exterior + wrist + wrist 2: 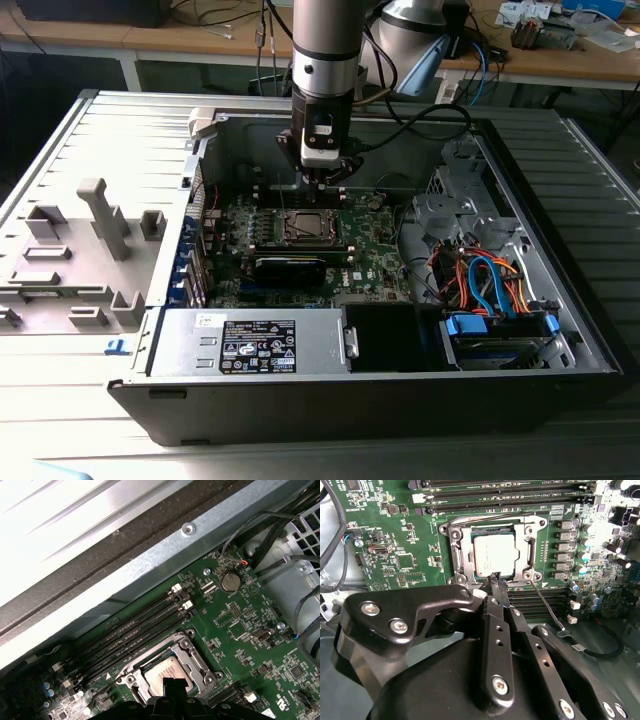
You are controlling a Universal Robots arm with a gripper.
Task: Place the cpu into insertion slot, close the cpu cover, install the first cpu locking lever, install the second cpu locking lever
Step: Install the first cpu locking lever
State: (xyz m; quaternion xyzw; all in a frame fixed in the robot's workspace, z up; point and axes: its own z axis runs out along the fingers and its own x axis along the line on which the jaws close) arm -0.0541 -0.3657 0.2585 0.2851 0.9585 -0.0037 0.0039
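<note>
Here, the cpu [493, 554] is shown seated in the insertion slot [449, 530] on the green motherboard [405, 540], with the cpu cover [462, 555] lowered around it. One wire locking lever [547, 605] appears raised, so latching is judged unfinished. The end effector [498, 581] is seen narrowed, with its fingertips drawn together and nothing gripped. Its tip is held above the socket, clear of the cover.
</note>
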